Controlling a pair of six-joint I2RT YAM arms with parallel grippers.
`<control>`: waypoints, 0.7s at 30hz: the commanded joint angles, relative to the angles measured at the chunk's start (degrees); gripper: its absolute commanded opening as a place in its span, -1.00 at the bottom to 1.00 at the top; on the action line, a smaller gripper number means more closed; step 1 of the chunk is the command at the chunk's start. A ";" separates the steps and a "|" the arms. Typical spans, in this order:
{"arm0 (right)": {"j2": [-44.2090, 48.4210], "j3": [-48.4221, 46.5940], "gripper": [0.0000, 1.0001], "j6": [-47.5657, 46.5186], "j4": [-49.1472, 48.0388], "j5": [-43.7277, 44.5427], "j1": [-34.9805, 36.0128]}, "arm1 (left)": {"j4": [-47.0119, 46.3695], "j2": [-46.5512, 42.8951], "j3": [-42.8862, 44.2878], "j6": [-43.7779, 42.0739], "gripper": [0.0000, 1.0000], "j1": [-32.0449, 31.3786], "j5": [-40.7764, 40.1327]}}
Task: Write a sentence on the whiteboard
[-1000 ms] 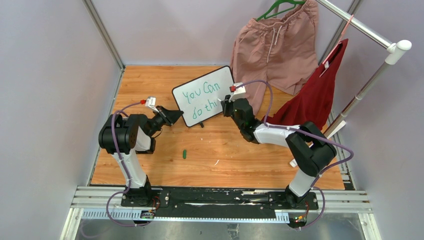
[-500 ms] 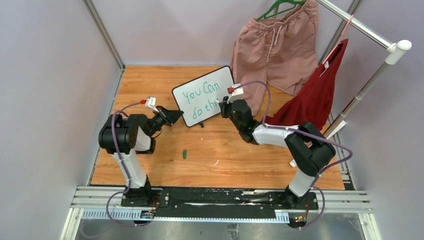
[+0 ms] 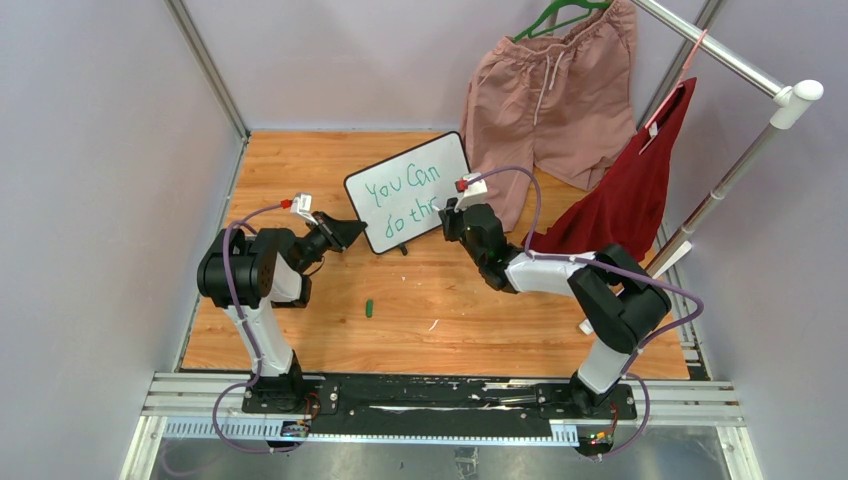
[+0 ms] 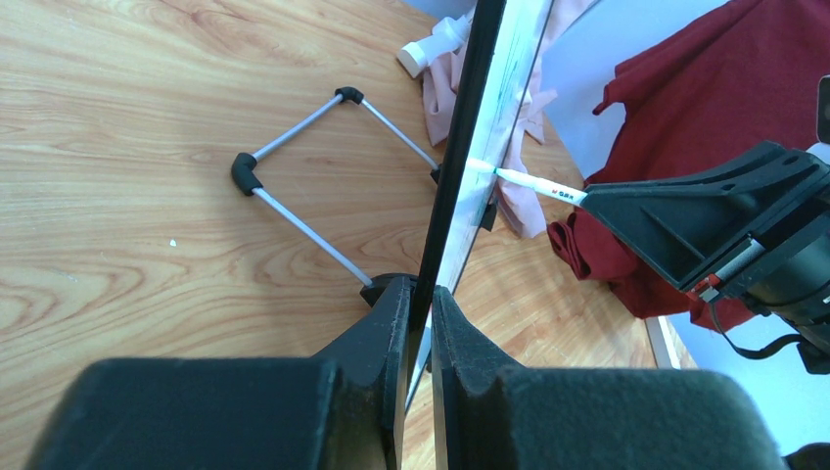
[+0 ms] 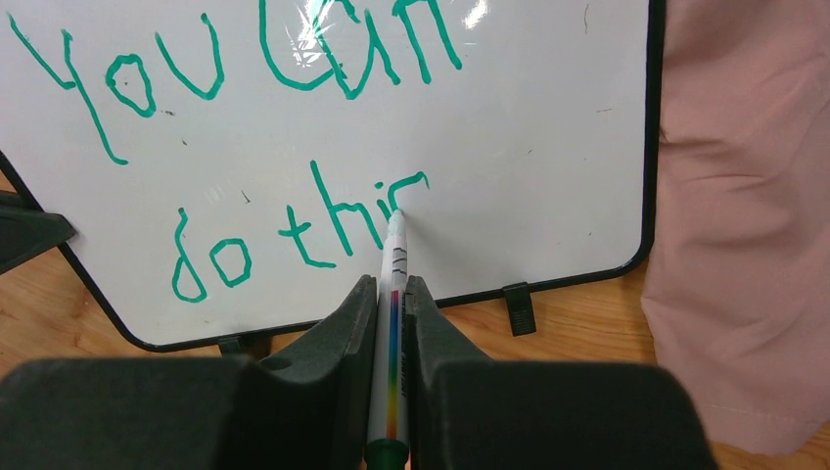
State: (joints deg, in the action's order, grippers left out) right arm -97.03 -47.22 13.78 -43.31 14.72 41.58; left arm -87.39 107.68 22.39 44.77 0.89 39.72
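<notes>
Your left jaws are closed on the lower left edge of the whiteboard (image 3: 425, 160), which stands on the wooden surface (image 3: 450, 300) toward the far middle, propped up on a wire stand (image 4: 294, 220) behind it. The board is white with a thin black frame, rounded corners and small black feet. The sentence (image 5: 328, 215), in green, reads "You Can" above "do thi", followed by one hooked, unfinished stroke. Your right jaws grip a white marker (image 5: 396, 250), its tip touching that stroke.

From above, the right jaws are just right of the end of the lower line. The left wrist view shows the board edge-on, so the writing is unreadable there. The right wrist view cuts off the board's top edge.
</notes>
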 commanded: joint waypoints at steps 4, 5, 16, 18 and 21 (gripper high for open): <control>0.44 0.66 -1.00 0.02 -0.28 2.24 -1.22 | -1.95 0.95 -0.38 -1.27 -1.00 -0.30 -0.55; 0.44 0.56 -1.00 0.15 -0.28 2.20 -1.37 | -1.91 0.95 -0.41 -1.27 -1.00 -0.30 -0.54; 0.69 0.85 -1.00 0.35 -0.28 2.09 -2.96 | -1.92 0.95 -0.42 -1.27 -1.00 -0.33 -0.52; 0.62 1.05 -1.00 0.40 -0.21 2.19 -3.02 | -1.93 0.95 -0.40 -1.27 -1.00 -0.34 -0.53; 0.65 1.53 -1.00 0.52 -0.20 2.45 -3.15 | -1.97 0.95 -0.42 -1.27 -1.00 -0.27 -0.53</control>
State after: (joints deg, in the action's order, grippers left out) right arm -96.90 -47.03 13.93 -43.38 15.11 39.70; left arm -87.44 107.68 22.39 44.73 0.89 39.72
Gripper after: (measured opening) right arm 0.153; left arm 0.147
